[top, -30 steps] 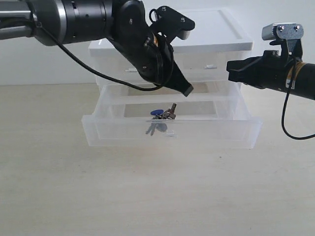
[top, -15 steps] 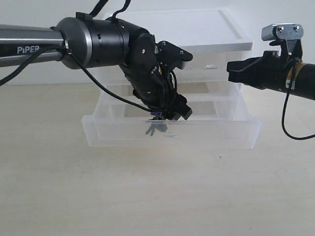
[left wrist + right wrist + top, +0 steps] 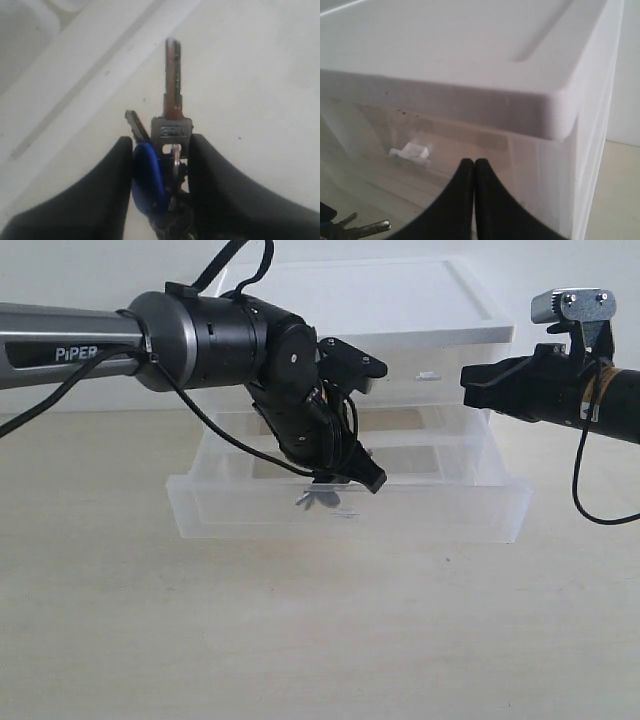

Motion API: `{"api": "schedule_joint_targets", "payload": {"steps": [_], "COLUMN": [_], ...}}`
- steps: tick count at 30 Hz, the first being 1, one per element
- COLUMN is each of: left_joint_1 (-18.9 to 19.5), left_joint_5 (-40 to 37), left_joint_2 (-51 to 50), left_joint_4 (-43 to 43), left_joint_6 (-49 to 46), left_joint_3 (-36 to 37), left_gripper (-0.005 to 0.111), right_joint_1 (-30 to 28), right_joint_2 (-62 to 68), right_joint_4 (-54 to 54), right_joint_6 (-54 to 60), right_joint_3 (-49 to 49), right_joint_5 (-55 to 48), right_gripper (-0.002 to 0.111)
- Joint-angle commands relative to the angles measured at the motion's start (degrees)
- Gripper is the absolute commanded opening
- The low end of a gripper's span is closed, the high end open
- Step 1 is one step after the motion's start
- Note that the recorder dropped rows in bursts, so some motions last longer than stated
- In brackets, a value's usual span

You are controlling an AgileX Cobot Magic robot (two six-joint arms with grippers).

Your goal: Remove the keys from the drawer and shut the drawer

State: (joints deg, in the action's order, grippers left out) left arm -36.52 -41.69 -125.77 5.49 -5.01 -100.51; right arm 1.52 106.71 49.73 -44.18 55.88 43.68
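The left pincer [image 3: 161,150] is closing on the keys [image 3: 172,131]. Its two smooth, rounded black fingers [image 3: 112,180] close in on the bunch from either side. One is by the oval blue tag [image 3: 147,177] of glossy plastic. The other is by the squared head of a long, worn metal key. A second, darker key pokes out beside it.

In the exterior view this pincer [image 3: 350,475] sits at centre frame, dipped into the one open drawer [image 3: 450,512]. The drawer is wide, shallow and made of translucent white plastic. There the keys [image 3: 320,498] are only a dim smear seen through the front wall, low inside the drawer. The left wrist view alone shows the closing fingers and the separate keys.

The right pincer [image 3: 474,167] has its two black fingers pressed together on nothing. In the exterior view it [image 3: 470,385] hovers at the right, by the upper corner of the drawer unit [image 3: 400,300]. The unit's flat white top has rounded edges. The right wrist view adds a small white tab handle [image 3: 410,150] seen through cloudy plastic, and a glimpse of the keys [image 3: 360,229].

The unit stands on a pale, faintly grained bench [image 3: 300,640].
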Motion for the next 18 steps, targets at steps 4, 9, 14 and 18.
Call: {"api": "schedule_joint_targets", "payload": {"steps": [4, 9, 14, 18], "left_joint_1": [0.3, 0.2, -0.4, -0.8], "left_joint_5": [-1.3, -0.3, 0.9, 1.3], "left_joint_2": [-1.6, -0.1, 3.5, 6.1], "left_joint_4": [-0.1, -0.1, 0.7, 1.6], "left_joint_6": [-2.7, -3.2, -3.6, -3.6], "left_joint_3": [0.5, 0.5, 0.5, 0.5], "left_gripper": [0.004, 0.004, 0.004, 0.004], "right_joint_1": [-0.3, -0.3, -0.3, -0.3], "right_joint_2": [0.0, 0.0, 0.0, 0.0], "right_joint_4": [-3.3, -4.0, -4.0, -4.0], "right_joint_6": [1.0, 1.2, 1.2, 1.2], "right_joint_3": [0.2, 0.2, 0.2, 0.2], "right_joint_5": [-1.6, -1.6, -1.8, -1.8], "right_gripper": [0.0, 0.0, 0.0, 0.0]}}
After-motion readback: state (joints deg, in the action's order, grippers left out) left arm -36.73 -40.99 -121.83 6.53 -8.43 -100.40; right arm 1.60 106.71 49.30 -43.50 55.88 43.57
